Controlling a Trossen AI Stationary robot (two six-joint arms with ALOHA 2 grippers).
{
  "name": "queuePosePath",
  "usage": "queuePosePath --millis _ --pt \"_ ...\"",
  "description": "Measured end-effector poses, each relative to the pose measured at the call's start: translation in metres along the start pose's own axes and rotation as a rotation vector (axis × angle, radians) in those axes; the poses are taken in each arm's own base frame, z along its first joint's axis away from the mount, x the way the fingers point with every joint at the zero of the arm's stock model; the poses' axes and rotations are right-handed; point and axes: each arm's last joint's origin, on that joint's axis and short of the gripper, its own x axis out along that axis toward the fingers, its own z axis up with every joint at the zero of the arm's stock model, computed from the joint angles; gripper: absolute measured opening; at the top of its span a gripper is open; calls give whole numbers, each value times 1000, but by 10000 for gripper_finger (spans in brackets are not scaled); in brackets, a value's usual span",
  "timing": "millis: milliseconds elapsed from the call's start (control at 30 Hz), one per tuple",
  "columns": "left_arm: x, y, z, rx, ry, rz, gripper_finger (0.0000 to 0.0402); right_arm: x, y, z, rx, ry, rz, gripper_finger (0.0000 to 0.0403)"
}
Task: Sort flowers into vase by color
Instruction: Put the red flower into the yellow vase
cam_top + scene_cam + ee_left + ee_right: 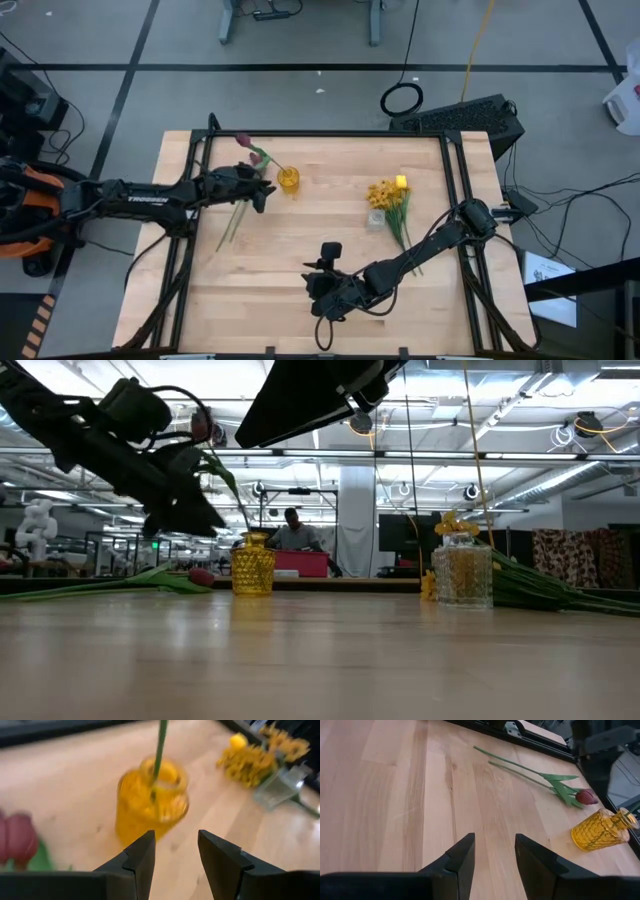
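The left gripper (262, 190) is seen above the left half of the table (300, 290), just beside the yellow vase (288, 180). In the left wrist view its two dark fingers (140, 857) stand apart with a clear gap between them, and nothing is held in that gap; the yellow vase (151, 800) lies just ahead of the fingertips, untouched. A thin green stem (159, 750) rises out of the mouth of the vase, standing almost upright. In the high view a dark-red tulip (243, 141) is carried at the far end of that stem, which leans from the vase toward the table's far left corner.

The right gripper (322, 285) is held over the near middle of the table, well apart from the flowers. Its fingers (461, 860) are parted too, and only bare wood is seen between them.

More red tulips (586, 796) are laid flat on the wood beside the yellow vase; their long axis runs slantwise, with the heads near the vase and the stems (232, 225) pointing toward the table's near left side.

On the right half, a clear glass vase (375, 220) is set beside the yellow flowers (385, 193). A yellow tulip (401, 182) is seen at the far end of that bunch, and its green stems (405, 235) trail toward the table's near right side.
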Motion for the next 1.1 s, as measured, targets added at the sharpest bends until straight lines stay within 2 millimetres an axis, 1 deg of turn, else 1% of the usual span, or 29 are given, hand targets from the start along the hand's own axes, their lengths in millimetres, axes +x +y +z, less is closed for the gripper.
queuePosePath --millis 267,433,567,667,867,1100 --pt "-18 -3 -19 -52 160 100 155 0 0 0 0 0 0 132" --pt "-32 -9 -21 -81 222 172 155 0 0 0 1 -1 0 132" --pt "-42 -15 -19 -107 287 238 155 0 0 0 1 -1 0 132" --pt "-49 -13 -21 -125 357 308 154 0 0 0 1 -1 0 132" --pt "-55 -4 -29 -77 427 445 154 0 0 0 1 -1 0 132" --pt "-51 -3 -31 8 443 489 154 0 0 0 3 -3 1 132"
